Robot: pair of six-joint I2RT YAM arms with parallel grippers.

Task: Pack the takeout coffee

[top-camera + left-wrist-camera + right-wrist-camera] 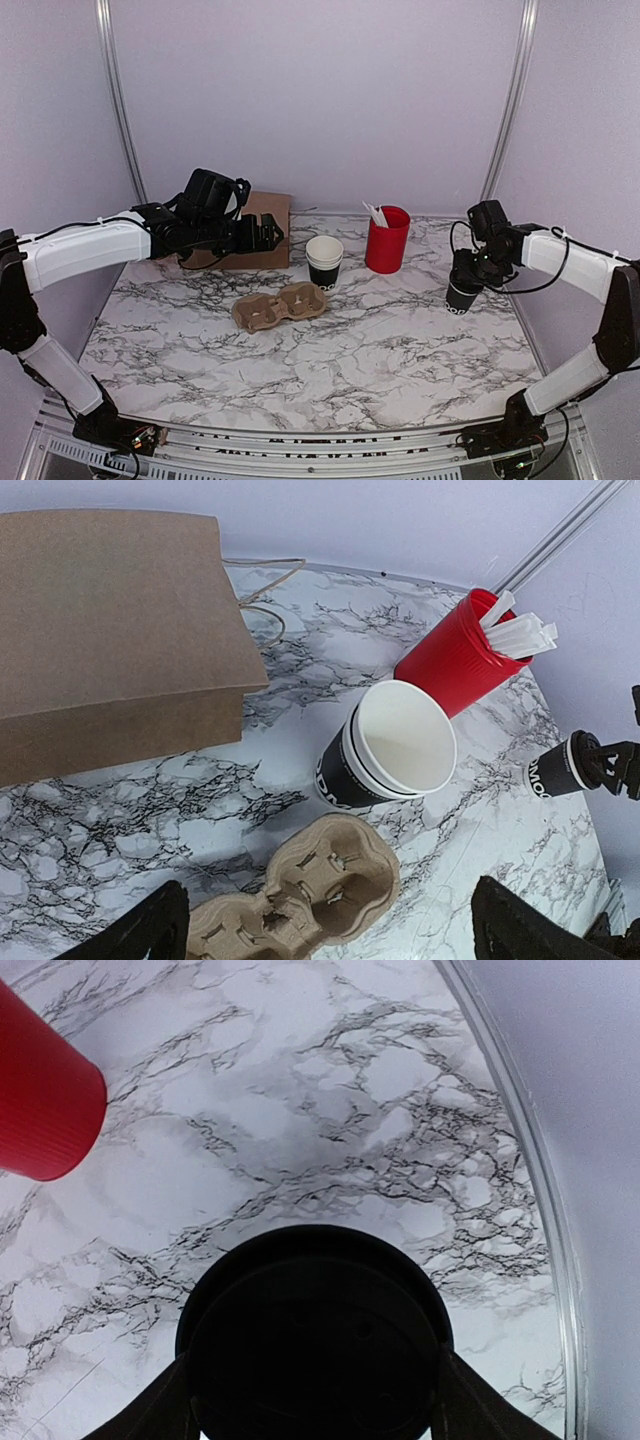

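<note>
The takeout coffee (pixel 462 293), a small black cup with white lettering and a black lid, is held in the air over the right of the table. My right gripper (pixel 470 272) is shut on it from above; its round black lid (pixel 315 1345) fills the right wrist view between the fingers. The cup also shows in the left wrist view (pixel 556 771). A brown pulp cup carrier (pixel 279 306) lies mid-table, also in the left wrist view (pixel 300 890). My left gripper (pixel 272 234) is open and empty, held in the air in front of the brown paper bag (pixel 262 212).
A stack of lidless black cups with white rims (pixel 324 261) stands behind the carrier. A red cup of utensils (pixel 387 239) stands to its right. The paper bag (pixel 110 630) lies at the back left. Pale lavender walls close in the table on three sides.
</note>
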